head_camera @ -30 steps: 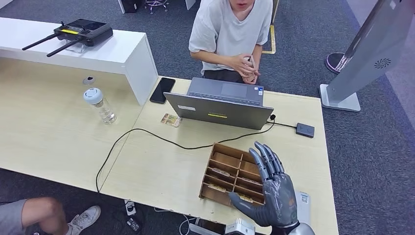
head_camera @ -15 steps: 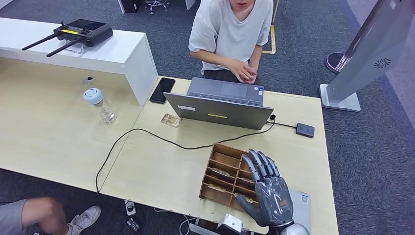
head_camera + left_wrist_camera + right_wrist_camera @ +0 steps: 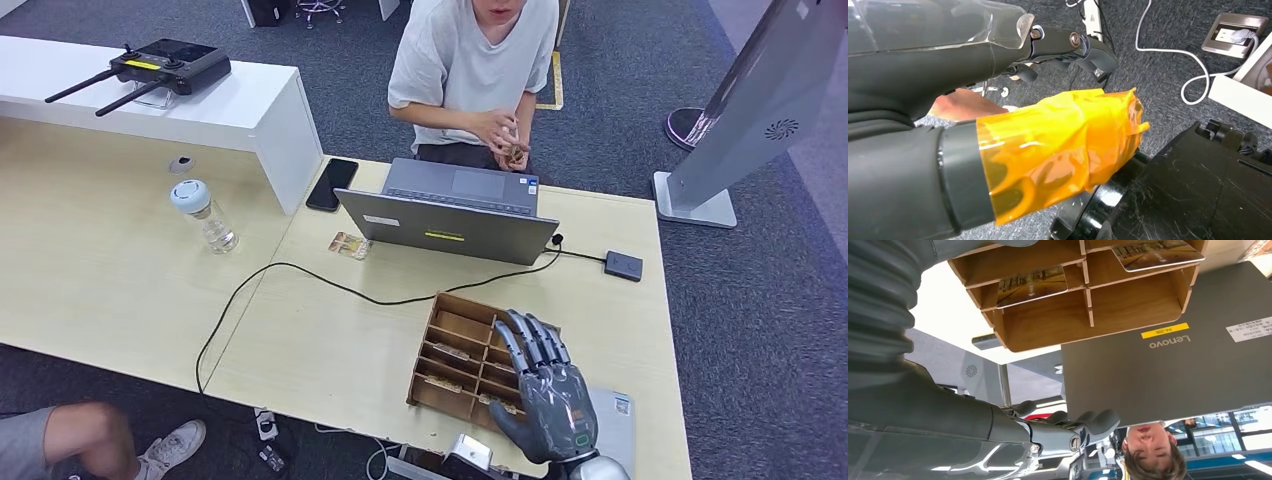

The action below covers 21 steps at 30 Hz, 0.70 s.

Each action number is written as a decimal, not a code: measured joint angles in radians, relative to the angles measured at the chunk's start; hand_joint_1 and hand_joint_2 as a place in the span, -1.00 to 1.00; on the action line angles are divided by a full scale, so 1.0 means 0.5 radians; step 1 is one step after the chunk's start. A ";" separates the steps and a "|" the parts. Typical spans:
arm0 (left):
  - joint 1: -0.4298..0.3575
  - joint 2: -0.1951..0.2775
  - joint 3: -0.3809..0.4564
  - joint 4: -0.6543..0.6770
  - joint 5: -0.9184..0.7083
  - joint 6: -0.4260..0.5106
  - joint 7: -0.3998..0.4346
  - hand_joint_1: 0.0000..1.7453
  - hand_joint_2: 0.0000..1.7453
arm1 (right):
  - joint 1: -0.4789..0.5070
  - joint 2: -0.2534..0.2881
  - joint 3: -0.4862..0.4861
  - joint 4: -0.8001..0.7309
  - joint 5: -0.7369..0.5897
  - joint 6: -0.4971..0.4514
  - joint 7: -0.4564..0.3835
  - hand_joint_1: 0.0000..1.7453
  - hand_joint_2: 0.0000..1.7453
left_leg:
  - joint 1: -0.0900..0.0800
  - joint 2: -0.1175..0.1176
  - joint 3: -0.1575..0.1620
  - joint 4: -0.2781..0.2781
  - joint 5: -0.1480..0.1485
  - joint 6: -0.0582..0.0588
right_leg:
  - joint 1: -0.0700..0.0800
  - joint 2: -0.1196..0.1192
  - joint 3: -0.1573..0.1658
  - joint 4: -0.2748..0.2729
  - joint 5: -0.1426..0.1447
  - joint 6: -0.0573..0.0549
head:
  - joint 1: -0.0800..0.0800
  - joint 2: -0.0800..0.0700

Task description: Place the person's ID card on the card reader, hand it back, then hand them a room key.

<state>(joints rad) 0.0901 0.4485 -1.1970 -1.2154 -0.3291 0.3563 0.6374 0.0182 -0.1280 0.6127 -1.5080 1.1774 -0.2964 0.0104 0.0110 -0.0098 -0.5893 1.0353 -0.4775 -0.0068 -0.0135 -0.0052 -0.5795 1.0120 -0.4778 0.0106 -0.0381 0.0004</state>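
Open grey laptop (image 3: 450,215) sits just past the hand, black phone (image 3: 331,183) and water bottle (image 3: 205,214) further off to its left (antenna controller (image 3: 160,68) way beyond on the white counter (image 3: 255,110)).

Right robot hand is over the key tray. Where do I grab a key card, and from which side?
Judging by its pose, take the key card by its exposed edge from the tray's open top. It stands tilted on edge between dividers, so side access is blocked. The right robot hand hovers above, fingers extended.
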 joint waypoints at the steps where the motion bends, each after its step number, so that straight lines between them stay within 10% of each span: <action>1: -0.002 0.000 -0.001 0.000 0.000 0.000 0.001 -1.00 -1.00 | 0.000 0.000 0.000 0.003 0.003 0.000 0.001 -1.00 1.00 | 0.000 0.000 0.000 0.000 0.000 0.000 | 0.000 0.000 0.000 0.000 0.000 0.000 | 0.000 0.000; 21: -0.015 0.001 -0.031 -0.017 0.001 -0.002 0.018 -1.00 -1.00 | -0.014 0.000 0.001 0.035 0.017 0.000 0.003 -0.83 1.00 | 0.000 0.000 0.000 0.000 0.000 0.000 | 0.000 0.000 0.000 0.000 0.000 0.000 | 0.000 0.000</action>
<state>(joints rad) 0.0827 0.4490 -1.2127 -1.2237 -0.3286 0.3551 0.6466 0.0114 -0.1281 0.6130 -1.4902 1.1857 -0.2964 0.0118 0.0110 -0.0097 -0.5893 1.0353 -0.4775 -0.0068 -0.0135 -0.0052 -0.5794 1.0120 -0.4777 0.0106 -0.0381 0.0004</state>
